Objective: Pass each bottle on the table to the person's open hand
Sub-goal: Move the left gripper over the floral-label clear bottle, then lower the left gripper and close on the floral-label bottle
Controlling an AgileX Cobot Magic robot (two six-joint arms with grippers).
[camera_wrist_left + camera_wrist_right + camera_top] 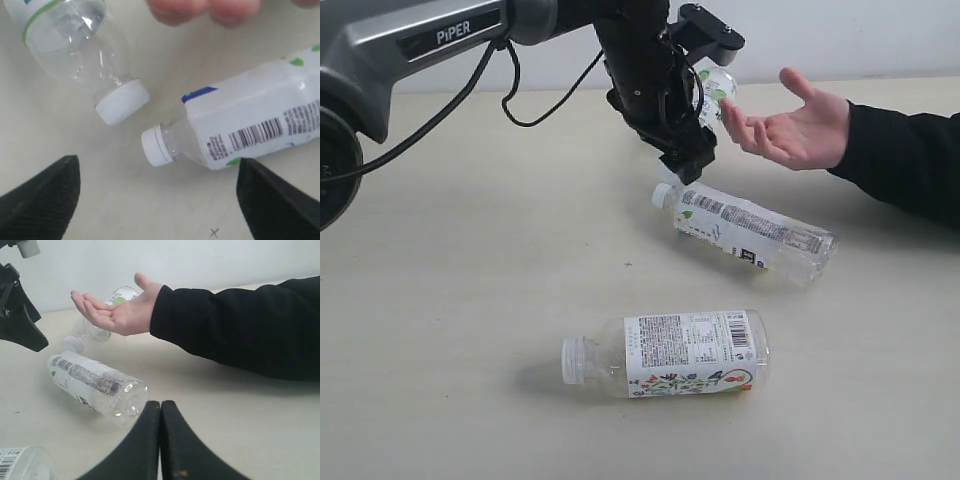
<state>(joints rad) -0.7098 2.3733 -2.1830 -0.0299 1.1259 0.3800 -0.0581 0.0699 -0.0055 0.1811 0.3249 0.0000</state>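
L gripper (157, 200) jaws apart, above cap end of barcode bottle (745, 228), which lies on table (470, 300) just near of open hand (798, 125). R gripper (160, 440) jaws together, holding nothing. Bottle prob. empty: light, thin-walled, slick, rolls. Grip at stiff neck/shoulder.

**Glossy plastic, matt table**

Your clear plastic bottle with the barcode label (750, 228) and the clear plastic bottle with the floral label (685, 353) look glossy, with shiny printed wraps. The pale beige table (470, 300) looks smooth and matt. The left tool (157, 160) has black, finely grained fingers (45, 200). The black sleeve (235, 325) is matt cloth.
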